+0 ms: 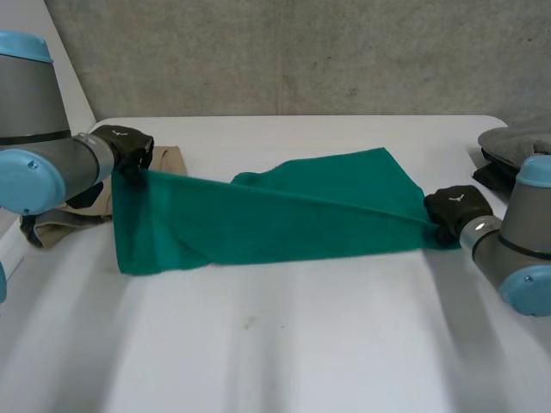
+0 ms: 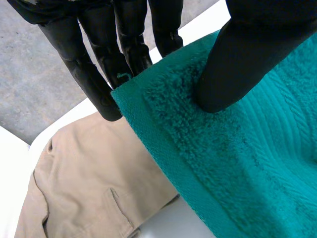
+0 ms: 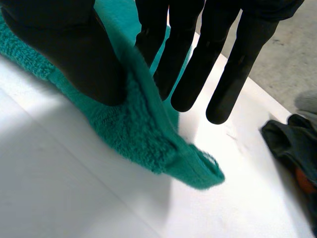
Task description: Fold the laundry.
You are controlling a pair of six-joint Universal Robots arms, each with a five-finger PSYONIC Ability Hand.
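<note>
The fluffy green terry towel (image 1: 284, 219) is pulled out long across the smooth white table (image 1: 301, 344). The left hand (image 1: 127, 148) pinches its nine o'clock corner, thumb against fingers. The right hand (image 1: 455, 209) pinches the three o'clock end likewise. Soft beige trousers (image 2: 94, 183) lie crumpled beside the left hand.

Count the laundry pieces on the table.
3: a green towel held between the left hand and right hand, a beige garment behind the left hand, a dark heap behind the right, possibly hiding more.
</note>
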